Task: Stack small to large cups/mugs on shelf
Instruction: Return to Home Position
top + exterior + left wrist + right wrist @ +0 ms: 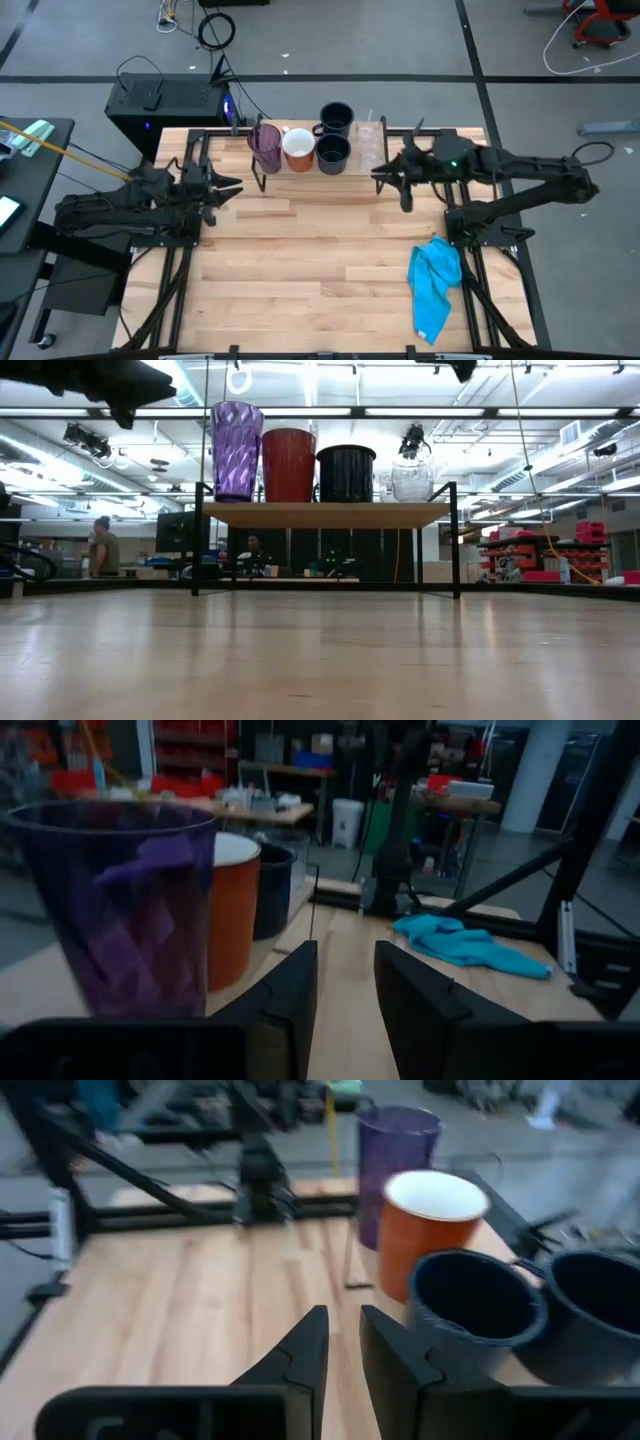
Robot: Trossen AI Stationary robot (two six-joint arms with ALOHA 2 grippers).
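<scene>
The shelf (325, 514) stands at the table's far middle on thin black legs. In a row on its board stand a purple tumbler (265, 147), a white-and-orange mug (298, 148), a dark navy mug (333, 153) and clear glass (370, 142). A second navy mug (336, 118) stands behind the row. My left gripper (235, 188) hovers left of the shelf, open and empty, pointing level past the tumbler (120, 910). My right gripper (380, 172) hovers right of the shelf, its fingers (343, 1345) a narrow gap apart with nothing between them, near the navy mug (475, 1310).
A bright blue cloth (436, 280) lies crumpled near the table's right edge. Black frame bars run along both sides of the table under the arms. Bare wooden tabletop (310, 270) stretches from the shelf to the near edge. People show in the room beyond the table.
</scene>
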